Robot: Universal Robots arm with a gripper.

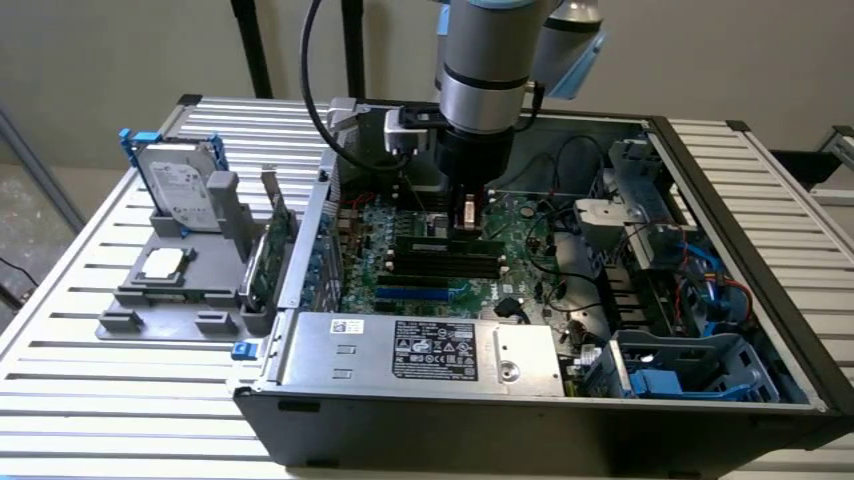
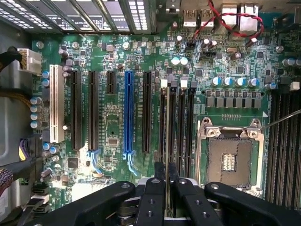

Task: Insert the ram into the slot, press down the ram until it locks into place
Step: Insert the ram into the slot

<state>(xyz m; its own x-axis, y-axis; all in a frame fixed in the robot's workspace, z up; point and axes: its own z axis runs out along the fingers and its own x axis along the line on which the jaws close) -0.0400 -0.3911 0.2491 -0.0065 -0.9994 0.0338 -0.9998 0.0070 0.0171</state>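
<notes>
Ram, clamped in the end effector, stands along the slot, blue slot and CPU socket flanking.

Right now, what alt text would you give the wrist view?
Gripper shut on the ram, seen edge-on along a black slot, on a green motherboard. Like slots run parallel, with a blue slot on one side and an empty CPU socket on the other.

The claw reaches down to the black slots inside the open case.
</notes>
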